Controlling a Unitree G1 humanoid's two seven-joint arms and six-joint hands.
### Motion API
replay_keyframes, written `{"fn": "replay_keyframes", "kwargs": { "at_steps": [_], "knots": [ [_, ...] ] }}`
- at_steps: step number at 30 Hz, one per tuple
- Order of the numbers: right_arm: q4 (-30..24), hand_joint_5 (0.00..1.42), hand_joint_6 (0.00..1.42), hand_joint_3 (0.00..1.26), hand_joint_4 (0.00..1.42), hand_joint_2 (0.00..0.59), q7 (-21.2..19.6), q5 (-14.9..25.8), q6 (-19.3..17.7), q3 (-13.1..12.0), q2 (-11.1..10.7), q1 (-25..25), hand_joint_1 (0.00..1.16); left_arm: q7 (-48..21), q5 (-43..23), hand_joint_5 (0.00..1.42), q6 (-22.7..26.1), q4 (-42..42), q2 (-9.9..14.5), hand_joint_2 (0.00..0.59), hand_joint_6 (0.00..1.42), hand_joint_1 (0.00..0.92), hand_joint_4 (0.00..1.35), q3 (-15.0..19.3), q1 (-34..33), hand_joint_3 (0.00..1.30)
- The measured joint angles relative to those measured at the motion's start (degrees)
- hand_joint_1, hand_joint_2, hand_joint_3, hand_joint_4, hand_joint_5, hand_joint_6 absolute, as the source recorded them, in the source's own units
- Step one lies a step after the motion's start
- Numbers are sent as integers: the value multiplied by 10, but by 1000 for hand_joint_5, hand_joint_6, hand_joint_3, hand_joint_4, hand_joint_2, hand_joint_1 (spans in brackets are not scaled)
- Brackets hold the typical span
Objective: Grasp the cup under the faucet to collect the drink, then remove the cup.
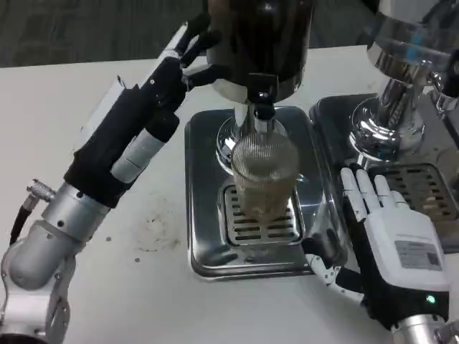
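Head view: the ribbed clear cup (264, 175) stands upright on the slotted grate of the steel drip tray (208, 244), directly under the faucet (262, 115) of the dark dispenser (262, 43), partly filled with pale drink. Left hand (147, 122) is raised beside the dispenser, its fingers (192, 39) touching the dispenser body; they are spread open and grasp nothing. Right hand (391, 236) rests near the tray's right edge, fingers released and extended, apart from the cup. A second dispenser (409, 79) stands to the right on the white bench (86, 93).
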Motion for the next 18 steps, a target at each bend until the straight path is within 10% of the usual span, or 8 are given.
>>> {"fn": "replay_keyframes", "kwargs": {
  "at_steps": [18],
  "knots": [
    [6,0,82,0,0,342,-21,-1,9,0,20,5,462,-55,58,291,1,56,-44,89,238,0,128,3,-58,140]
  ]
}}
